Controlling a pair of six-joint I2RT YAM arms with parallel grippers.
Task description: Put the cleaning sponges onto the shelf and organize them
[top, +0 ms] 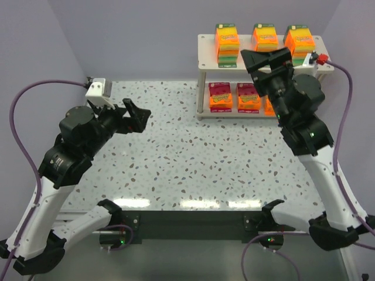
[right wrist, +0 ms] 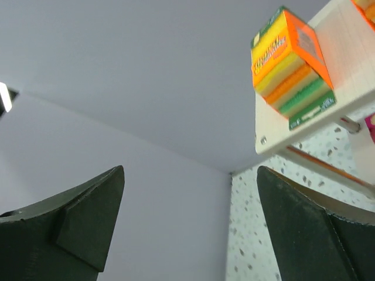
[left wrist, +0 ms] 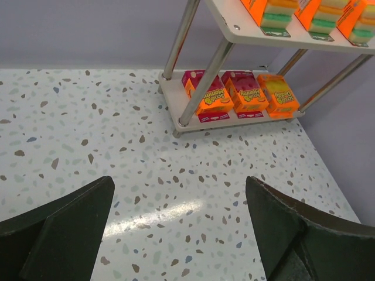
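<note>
Both grippers are empty. Seen from above, the left gripper (top: 136,115) hangs spread over the speckled table (top: 176,158), and the right gripper (top: 266,58) is spread just beside the shelf (top: 203,48). Three cleaning sponges (top: 265,36) stand on its upper board, with more on the lower one.

In the left wrist view, the fingers (left wrist: 64,228) are wide apart, and three cleaning sponges (left wrist: 246,91) lie side by side on the lower board.

In the right wrist view, the fingers (right wrist: 82,216) are parted, and one sponge pack (right wrist: 290,55) sits at the upper board's end.

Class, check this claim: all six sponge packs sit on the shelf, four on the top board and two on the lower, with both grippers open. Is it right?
Not quite: the split is three and three. The top external view shows three packs on the top board; the left wrist view shows three more packs on the lower board. The rest holds.
</note>
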